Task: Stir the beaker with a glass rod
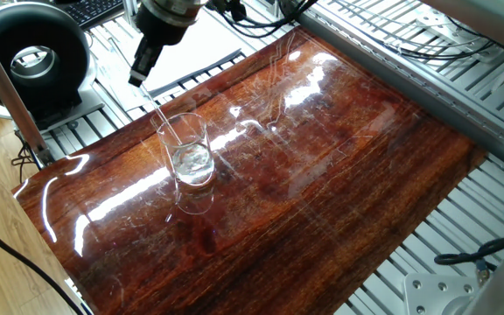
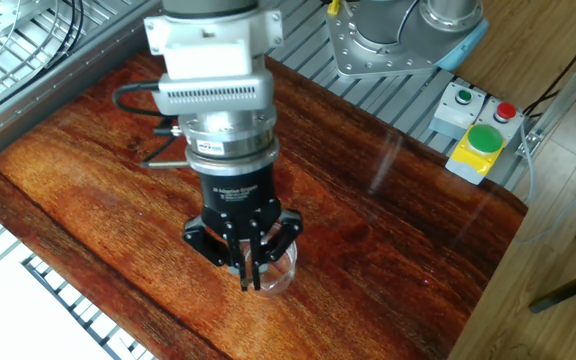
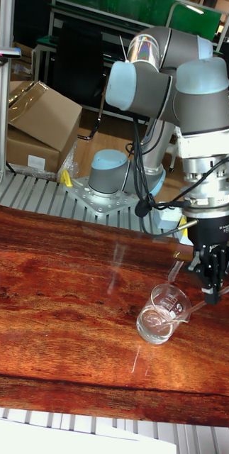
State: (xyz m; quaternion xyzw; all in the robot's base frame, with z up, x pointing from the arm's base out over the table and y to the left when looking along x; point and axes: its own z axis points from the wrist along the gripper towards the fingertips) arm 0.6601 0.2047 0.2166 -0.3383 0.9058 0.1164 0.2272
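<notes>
The beaker (image 1: 187,154) is a small clear glass cup with a little clear liquid, standing on the glossy wooden board (image 1: 322,166). It seems to lean toward the gripper in the tall fixed view (image 3: 160,316). The glass rod (image 1: 159,112) slants from the gripper's fingertips down into the beaker and shows as a thin line (image 3: 194,307). My gripper (image 1: 136,77) is shut on the rod's upper end, up and to the left of the beaker. From the other side my gripper (image 2: 251,281) hides part of the beaker (image 2: 278,276). Its fingertips (image 3: 212,294) sit over the beaker's left side.
A black round device (image 1: 30,54) and a white sheet (image 1: 191,48) lie beyond the board's far left edge. A button box with green and red buttons (image 2: 482,140) and the arm's base (image 2: 398,35) stand at the far corner. Cardboard boxes (image 3: 29,120) sit behind.
</notes>
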